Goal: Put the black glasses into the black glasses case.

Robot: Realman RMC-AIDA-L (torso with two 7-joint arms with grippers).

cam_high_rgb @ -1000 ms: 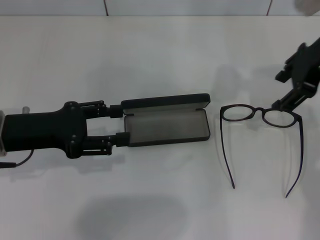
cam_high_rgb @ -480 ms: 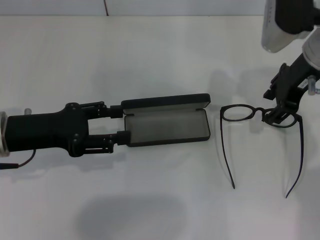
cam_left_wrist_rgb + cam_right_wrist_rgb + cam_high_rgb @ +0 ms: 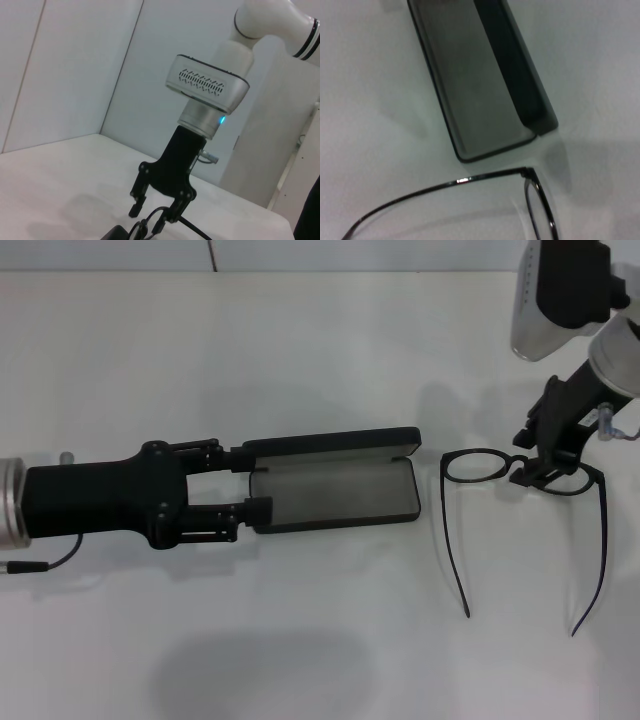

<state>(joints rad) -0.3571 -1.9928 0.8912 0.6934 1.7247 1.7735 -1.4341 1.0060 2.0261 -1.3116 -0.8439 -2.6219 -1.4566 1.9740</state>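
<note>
The black glasses case (image 3: 335,490) lies open in the middle of the table, its grey lining up and its lid raised at the far side. It also shows in the right wrist view (image 3: 470,85). My left gripper (image 3: 248,481) is open, with its fingertips well above the case's left end. The black glasses (image 3: 480,466) lie unfolded to the right of the case, with the temple arms pointing toward me. My right gripper (image 3: 532,468) is low over the frame by the bridge. In the left wrist view its fingers (image 3: 137,204) stand apart above the glasses (image 3: 150,226).
The white table (image 3: 320,640) runs to a wall seam at the back. One temple arm (image 3: 435,189) and a lens rim cross the right wrist view just beside the case's near end. The right arm's silver wrist (image 3: 555,290) hangs above the back right.
My right gripper has come down and moved left onto the glasses frame by the bridge. My left gripper has moved slightly right, high above the case's end. Case and glasses have not moved.
</note>
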